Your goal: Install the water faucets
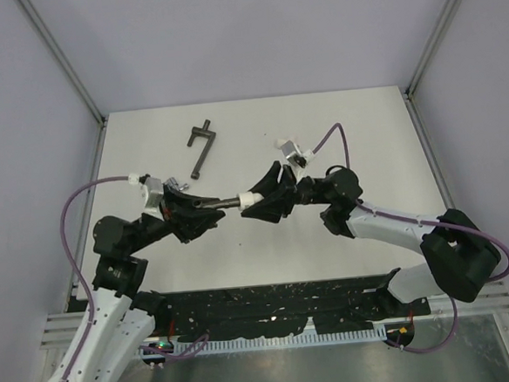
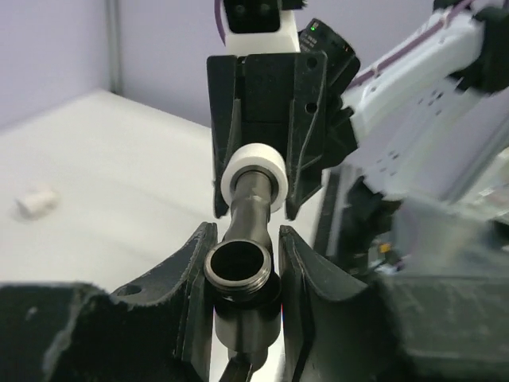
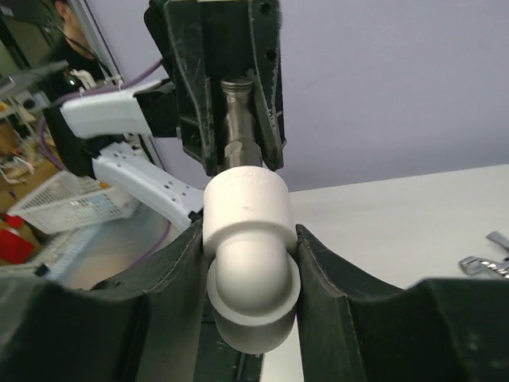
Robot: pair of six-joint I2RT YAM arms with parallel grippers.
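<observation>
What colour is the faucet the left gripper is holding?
The small metal faucet is dull dark grey-bronze; clearest in the left wrist view.

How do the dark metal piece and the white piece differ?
The dark faucet is slim, grey metal; the white elbow is thick, bent plastic. The left gripper holds the faucet; the right gripper holds the elbow. Both are gripped between two fingers and meet end to end.

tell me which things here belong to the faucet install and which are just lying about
In the job:
- dark faucet, held in the left gripper
- white elbow fitting, held in the right gripper, over the faucet's end
- silver faucet, not yet picked up
- dark forked pipe, not yet picked up

Lying about:
- small white piece, too blurred to name
</observation>
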